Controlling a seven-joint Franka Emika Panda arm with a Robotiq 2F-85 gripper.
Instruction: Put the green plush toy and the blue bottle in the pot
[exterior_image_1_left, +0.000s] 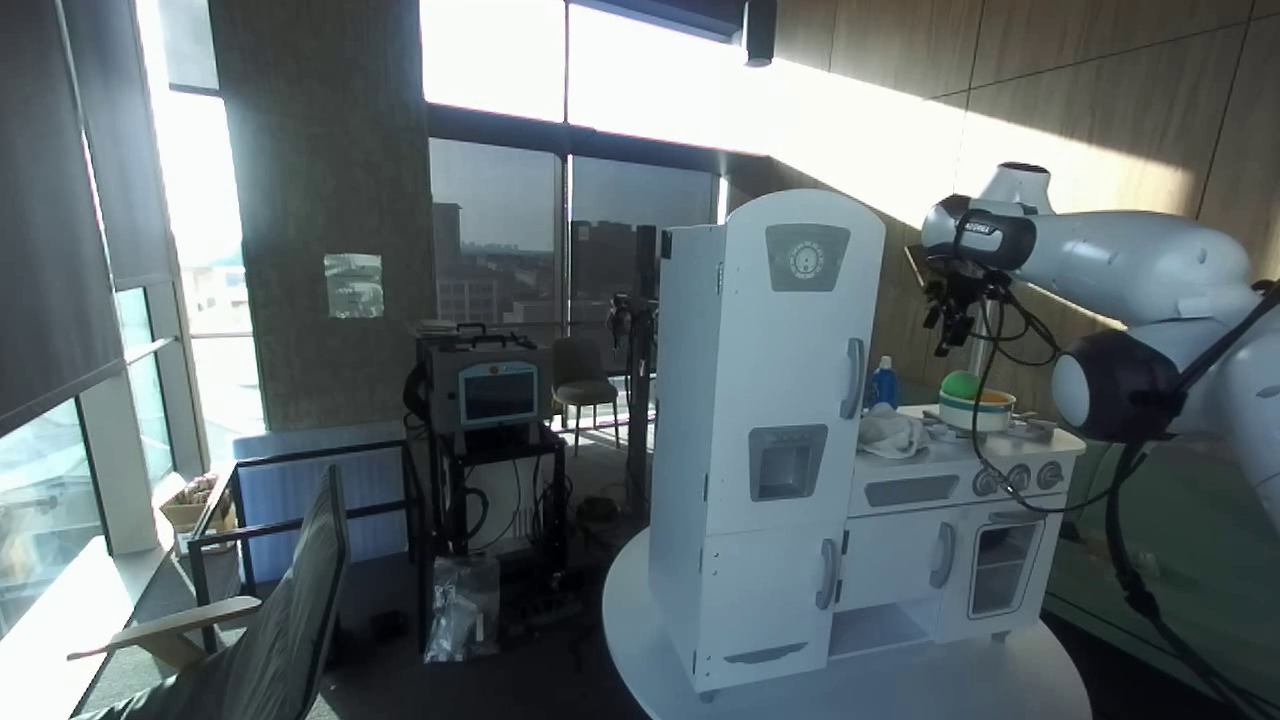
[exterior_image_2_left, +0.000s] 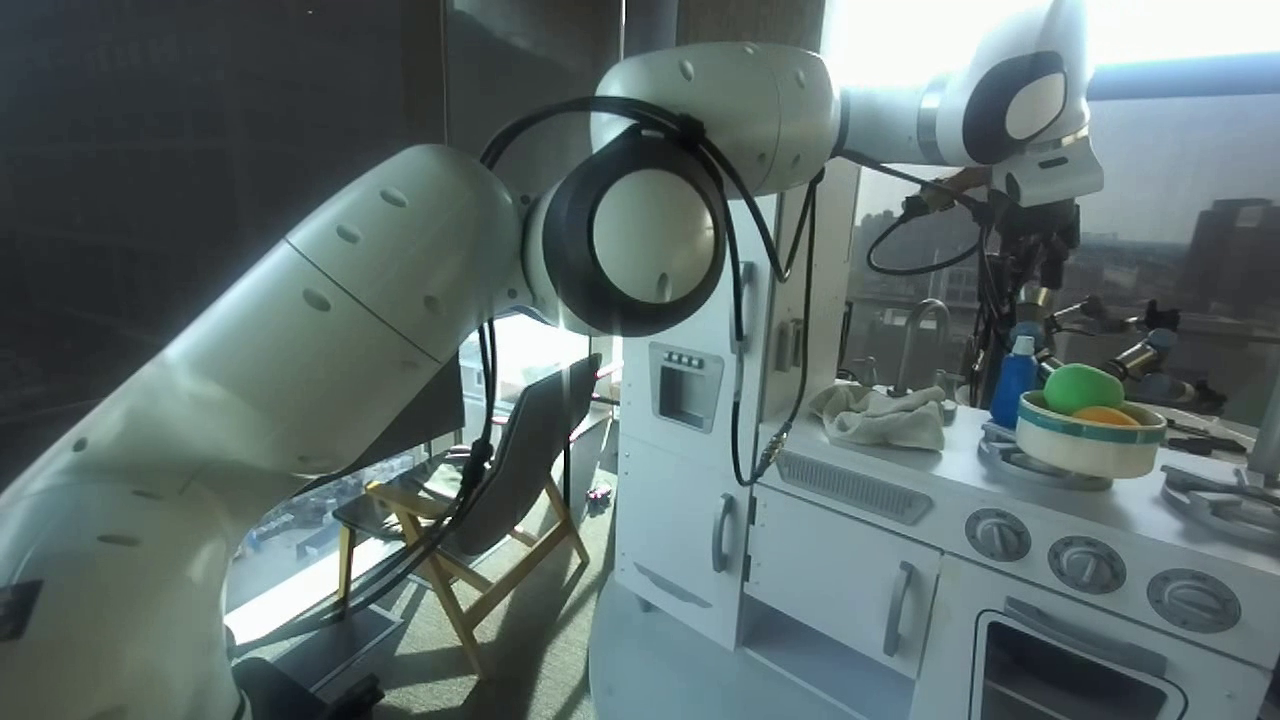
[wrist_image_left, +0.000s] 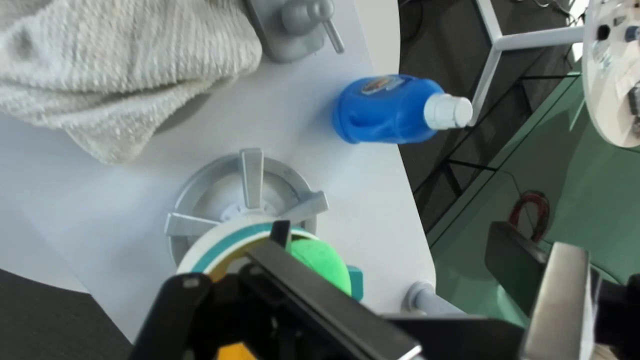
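Tool (wrist_image_left: 420, 280) partly hides pot (wrist_image_left: 215, 250) in wrist view; towel (wrist_image_left: 135, 55) nearby.

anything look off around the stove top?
The pot looks off-centre on its burner: in the wrist view, the burner's hub and prongs show past its rim. The cloth lies bunched beside the tap handle. The blue bottle stands upright; no spill visible.
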